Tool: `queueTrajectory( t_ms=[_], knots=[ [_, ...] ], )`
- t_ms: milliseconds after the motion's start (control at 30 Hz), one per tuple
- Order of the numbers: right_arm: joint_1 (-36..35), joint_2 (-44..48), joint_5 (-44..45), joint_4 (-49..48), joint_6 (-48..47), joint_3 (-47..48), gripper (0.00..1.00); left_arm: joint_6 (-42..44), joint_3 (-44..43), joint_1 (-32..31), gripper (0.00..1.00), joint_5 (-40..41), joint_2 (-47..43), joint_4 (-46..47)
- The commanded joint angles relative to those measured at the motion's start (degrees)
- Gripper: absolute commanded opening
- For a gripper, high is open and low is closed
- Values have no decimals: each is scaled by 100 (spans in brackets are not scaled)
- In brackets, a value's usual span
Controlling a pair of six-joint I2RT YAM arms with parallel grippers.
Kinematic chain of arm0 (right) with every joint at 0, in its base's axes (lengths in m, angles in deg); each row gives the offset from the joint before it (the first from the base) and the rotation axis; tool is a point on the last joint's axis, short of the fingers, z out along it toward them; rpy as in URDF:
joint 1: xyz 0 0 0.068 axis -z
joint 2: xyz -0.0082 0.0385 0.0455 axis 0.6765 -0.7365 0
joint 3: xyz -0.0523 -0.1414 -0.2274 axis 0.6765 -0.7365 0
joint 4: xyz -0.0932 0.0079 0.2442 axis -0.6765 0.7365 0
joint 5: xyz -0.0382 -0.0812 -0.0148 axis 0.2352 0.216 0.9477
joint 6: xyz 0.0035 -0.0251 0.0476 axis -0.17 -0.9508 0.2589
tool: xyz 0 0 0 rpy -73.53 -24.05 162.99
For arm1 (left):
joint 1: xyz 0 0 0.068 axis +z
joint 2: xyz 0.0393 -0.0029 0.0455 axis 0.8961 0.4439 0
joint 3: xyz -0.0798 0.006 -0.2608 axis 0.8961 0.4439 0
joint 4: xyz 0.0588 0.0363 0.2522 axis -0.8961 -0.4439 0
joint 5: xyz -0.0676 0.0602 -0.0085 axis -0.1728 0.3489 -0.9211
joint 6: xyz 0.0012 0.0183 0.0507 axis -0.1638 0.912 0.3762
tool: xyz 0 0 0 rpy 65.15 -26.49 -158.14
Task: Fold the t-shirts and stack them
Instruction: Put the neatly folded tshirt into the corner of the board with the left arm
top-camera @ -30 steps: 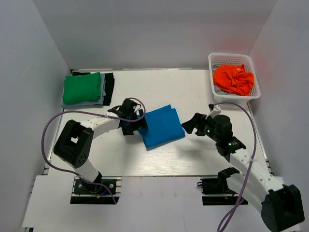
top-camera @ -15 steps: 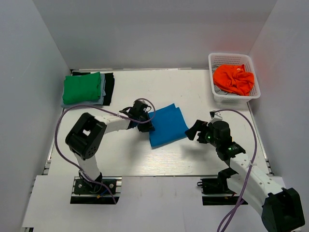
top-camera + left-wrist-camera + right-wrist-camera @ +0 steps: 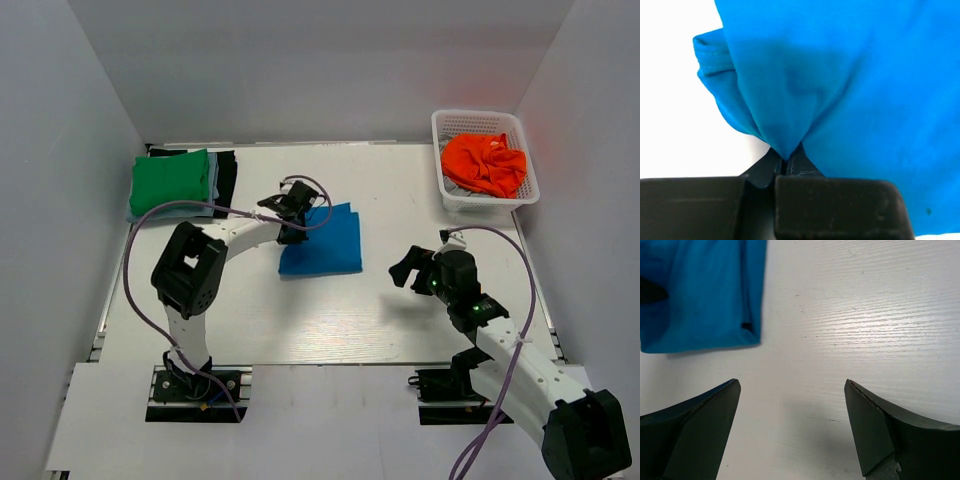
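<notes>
Since the earlier frame the blue tee [image 3: 322, 243] has slid left and toward the far side of the tabletop [image 3: 400, 190] and now lies squarer. The left hand [image 3: 786, 162], which stood open at its left edge, has clenched on that edge, while the right hand [image 3: 791, 385] has backed off toward the near side. The blue tee lies folded into a flat packet near the middle of the tabletop. It sits between the stack at the far left, where a green tee [image 3: 168, 182] tops darker ones [image 3: 226, 180], and the white basket [image 3: 478, 114] at the far right, which holds a crumpled orange tee [image 3: 485, 165]. The left wrist view shows the left hand's jaws pressed together on a pinch of blue cloth, which tents up into a peak and fans out in soft creases. The right hand hangs released, jaws wide, over bare tabletop well apart from the packet's right edge. The cloth looks light, limp and not at all fragile. It should drag easily over the smooth surface, but it has no stiffness of its own. A one-sided pinch may therefore catch only the upper layers and peel the fold open, or let the far side trail and skew. Holding all the layers at a folded edge or corner, ideally with the second hand at the opposite edge, would likely keep the packet together on its way to the stack.
</notes>
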Motion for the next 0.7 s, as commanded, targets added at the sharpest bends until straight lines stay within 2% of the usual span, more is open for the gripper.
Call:
queueTrajectory(
  t_ms=[0, 200, 333, 400, 500, 667],
  knots=[
    [14, -110, 235, -52, -86, 74, 90, 1758, -305, 40, 0, 1202, -757, -20],
    [5, -312, 165, -95, -103, 198, 90, 3271, -445, 92, 0, 2573, -1127, 402],
    [14, -575, 130, -96, -103, 321, 90, 4063, -24, 268, 0, 3092, -1512, 1139],
    [22, -638, 95, -69, -95, 443, 90, 4396, 90, 469, 0, 3093, -1672, 1525],
    [5, -787, -46, -60, -16, 523, 90, 4747, 21, 776, 0, 2612, -1856, 1738],
    [5, -963, -125, -95, 81, 602, 90, 5215, -401, 1252, 0, 2250, -1638, 1739]
  ],
)
